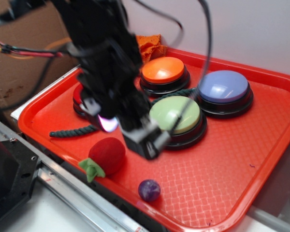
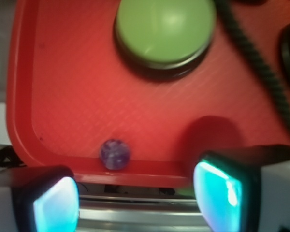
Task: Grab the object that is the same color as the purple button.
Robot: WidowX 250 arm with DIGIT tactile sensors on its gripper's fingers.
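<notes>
Red tray [image 1: 261,159] holds four buttons, strawberry [image 1: 108,154], purple ball [image 1: 149,189]; fingers [image 2: 55,205] spread wide, empty.

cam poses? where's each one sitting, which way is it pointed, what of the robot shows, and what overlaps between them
Exterior: off the tray's front corner, raised, looking down across the red tray; shows the black arm and gripper hanging above the tray between the plush strawberry and the green button; the purple button is behind.
Wrist: on the gripper, looking down at the tray's front rim; both fingertips show, apart, holding nothing.
Shared: purple ball, green button, dark rope, tray.
</notes>
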